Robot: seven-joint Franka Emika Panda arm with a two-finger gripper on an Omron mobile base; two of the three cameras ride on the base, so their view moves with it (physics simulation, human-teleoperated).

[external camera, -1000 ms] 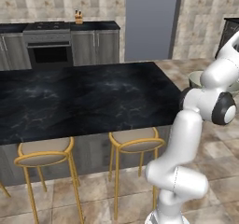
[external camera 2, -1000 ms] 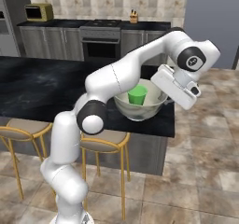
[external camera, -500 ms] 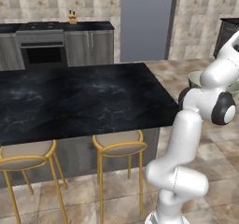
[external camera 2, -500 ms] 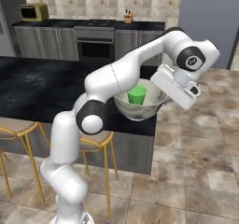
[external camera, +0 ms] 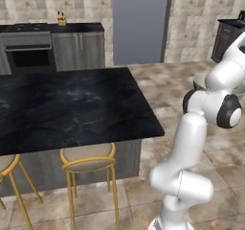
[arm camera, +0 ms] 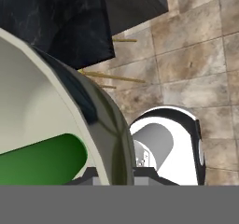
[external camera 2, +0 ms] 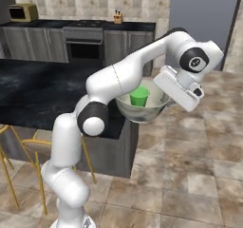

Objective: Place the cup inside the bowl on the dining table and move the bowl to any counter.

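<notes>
Bowl off the island, cup riding inside, pinched at the rim

Biggest first: large glossy black white-veined marble dining table (external camera 2: 33, 91), then the round deep pale cream bowl (external camera 2: 142, 113) up in the air just past that table's corner, over the tiled floor, not touching the top. Inside the bowl, upright, small bright green tapered plastic cup (external camera 2: 139, 96). Two-finger gripper (external camera 2: 163, 95) nearly closed, clamped on the bowl's rim wall on the side away from the table. Looks stiff and smooth, probably slick, and a one-sided rim pinch likely wants to tip. Loose light cup could slide or topple, so best kept level. Black marble counter over grey wood-grain cabinets (external camera 2: 135, 26) well behind the table.
</notes>
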